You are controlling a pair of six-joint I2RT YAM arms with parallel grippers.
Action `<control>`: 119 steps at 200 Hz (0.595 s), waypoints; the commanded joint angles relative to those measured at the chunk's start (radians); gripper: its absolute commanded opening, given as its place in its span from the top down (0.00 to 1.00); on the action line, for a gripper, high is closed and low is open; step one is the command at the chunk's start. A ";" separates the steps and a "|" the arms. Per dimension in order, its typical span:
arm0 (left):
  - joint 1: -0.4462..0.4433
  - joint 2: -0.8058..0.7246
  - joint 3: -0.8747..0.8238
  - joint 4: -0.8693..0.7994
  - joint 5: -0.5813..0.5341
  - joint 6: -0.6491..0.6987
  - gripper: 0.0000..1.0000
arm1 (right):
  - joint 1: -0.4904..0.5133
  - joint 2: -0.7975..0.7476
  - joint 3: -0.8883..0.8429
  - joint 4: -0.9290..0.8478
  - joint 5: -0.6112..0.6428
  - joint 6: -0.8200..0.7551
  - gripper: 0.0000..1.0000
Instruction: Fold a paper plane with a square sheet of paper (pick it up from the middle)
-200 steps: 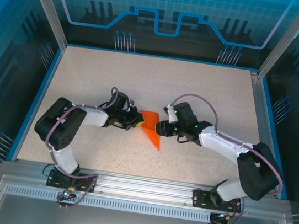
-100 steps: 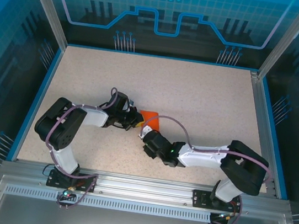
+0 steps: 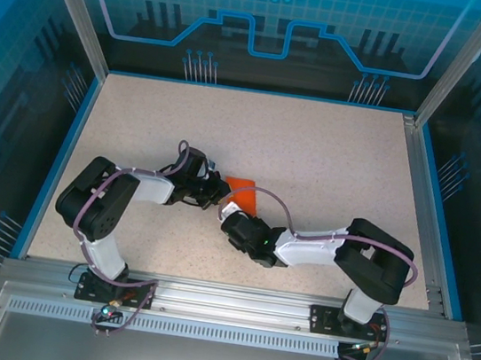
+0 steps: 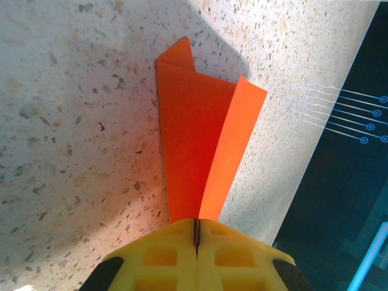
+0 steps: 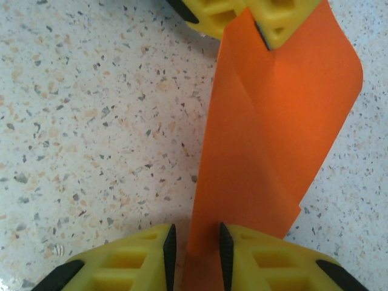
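Observation:
The square sheet of paper [image 3: 242,192] is folded into a narrow, pointed orange shape in the middle of the table. My left gripper [image 3: 219,194] is shut on its left end; in the left wrist view the paper [image 4: 200,151] fans out from the closed yellow fingertips [image 4: 196,227]. My right gripper [image 3: 229,220] lies low on the near side, pointing away from me. In the right wrist view its jaws [image 5: 195,242] stand apart around the paper's near end [image 5: 273,139], with a gap at the left pad. The left gripper's fingers [image 5: 285,24] pinch the far end.
The speckled tabletop [image 3: 333,157] stretches out behind and to both sides of the paper. A blue rim [image 3: 65,155] and transparent walls border it. The right arm's elbow [image 3: 373,257] is folded near the table's front right.
My right arm has swung from the paper's right side round to its near side, and its jaws have narrowed around the paper's near end. The left gripper has stayed shut in place.

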State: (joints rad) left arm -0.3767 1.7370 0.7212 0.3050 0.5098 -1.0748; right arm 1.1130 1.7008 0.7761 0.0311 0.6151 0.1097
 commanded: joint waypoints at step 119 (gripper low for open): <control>-0.005 -0.037 0.001 -0.009 0.004 -0.001 0.94 | 0.010 0.030 0.027 0.003 0.063 0.016 0.86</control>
State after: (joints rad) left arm -0.3767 1.7245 0.7212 0.3042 0.5098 -1.0748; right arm 1.1130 1.7164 0.7811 0.0273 0.6552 0.1120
